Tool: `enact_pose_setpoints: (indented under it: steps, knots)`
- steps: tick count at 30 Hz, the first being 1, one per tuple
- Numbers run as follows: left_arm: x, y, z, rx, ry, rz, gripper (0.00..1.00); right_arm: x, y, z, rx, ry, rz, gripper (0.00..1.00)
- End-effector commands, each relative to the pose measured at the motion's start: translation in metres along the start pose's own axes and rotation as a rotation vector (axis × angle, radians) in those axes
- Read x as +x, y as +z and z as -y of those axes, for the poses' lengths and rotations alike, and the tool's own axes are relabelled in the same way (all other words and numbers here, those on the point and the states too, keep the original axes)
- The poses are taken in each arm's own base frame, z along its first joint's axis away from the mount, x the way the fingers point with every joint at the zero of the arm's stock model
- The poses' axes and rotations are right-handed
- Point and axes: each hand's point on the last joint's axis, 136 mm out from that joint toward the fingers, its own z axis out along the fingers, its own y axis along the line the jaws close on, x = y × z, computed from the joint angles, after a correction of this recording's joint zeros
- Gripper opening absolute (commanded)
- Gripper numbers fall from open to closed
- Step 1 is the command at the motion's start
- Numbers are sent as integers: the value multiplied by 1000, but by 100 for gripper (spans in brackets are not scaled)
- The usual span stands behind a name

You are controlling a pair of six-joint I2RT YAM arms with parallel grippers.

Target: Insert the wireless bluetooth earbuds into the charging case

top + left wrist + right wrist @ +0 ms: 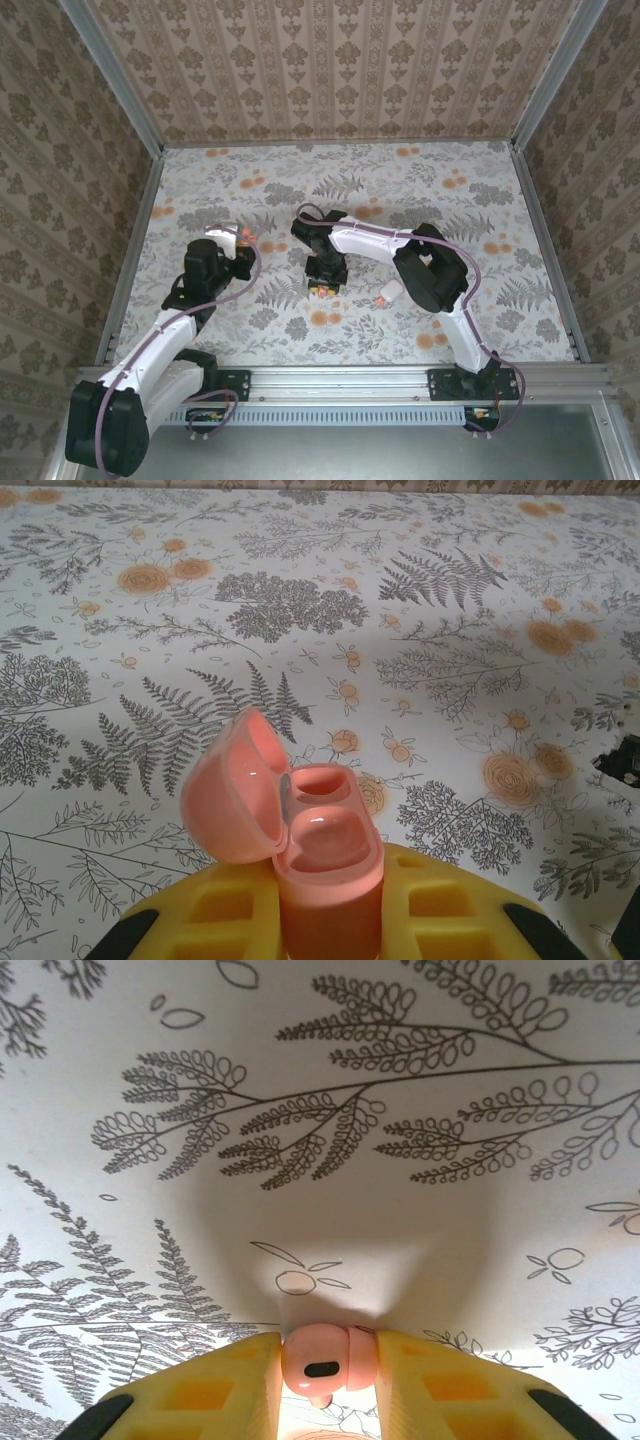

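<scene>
Left gripper point(240, 246) sits over the left-middle of the flowered tabletop point(470, 215) and is clamped on the coral charging case point(243, 236), which stands apart from the surface. In the left wrist view the left gripper point(330, 905) has its yellow fingers point(215, 912) pressed against both sides of the charging case point(328, 865), holding it upright. The lid point(235, 790) is swung open and leans to the left, and the two wells in the top of the case are both bare. Beyond it the tabletop point(450, 630) stretches away with its fern and orange blossom print. To the right, near the middle of the scene, the right gripper point(322, 284) points straight down, with its arm bent back toward its base at the near right. The two grippers are well apart. In the right wrist view the right gripper point(328, 1372) has closed its yellow fingers point(205, 1392) on a small coral-pink earbud point(325, 1360), which touches both inner faces and shows a dark oval slot on its front. It hangs low over the tabletop point(300, 1070), and a soft shadow lies just beyond it; I cannot tell whether the earbud touches the surface. A small white object point(391, 291) lies on the tabletop just right of the right gripper, beside the arm, too small to make out.
</scene>
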Motion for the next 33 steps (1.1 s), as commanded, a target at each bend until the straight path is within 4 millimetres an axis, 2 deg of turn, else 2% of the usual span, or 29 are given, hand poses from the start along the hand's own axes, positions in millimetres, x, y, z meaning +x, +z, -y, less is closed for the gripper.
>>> enact_pose_setpoints:
  steps: [1,10,16,24,26,27,33]
  knots:
    - [-4,-1,2,16,-10,5,10,-1,3,-5,-4,-28,0,30]
    - [-3,4,13,76,-20,6,10,-7,-6,-9,-33,-66,39,27]
    - [-3,9,34,155,11,11,9,-11,-22,-10,-97,-79,125,27]
    - [2,22,73,294,102,39,9,-28,-57,0,-233,-111,350,28]
    - [5,27,77,310,124,46,9,-35,-68,2,-264,-133,424,28]
    - [9,27,89,346,152,50,9,-38,-76,4,-275,-147,465,28]
    - [12,30,113,436,225,121,9,-47,-113,3,-368,-247,669,28]
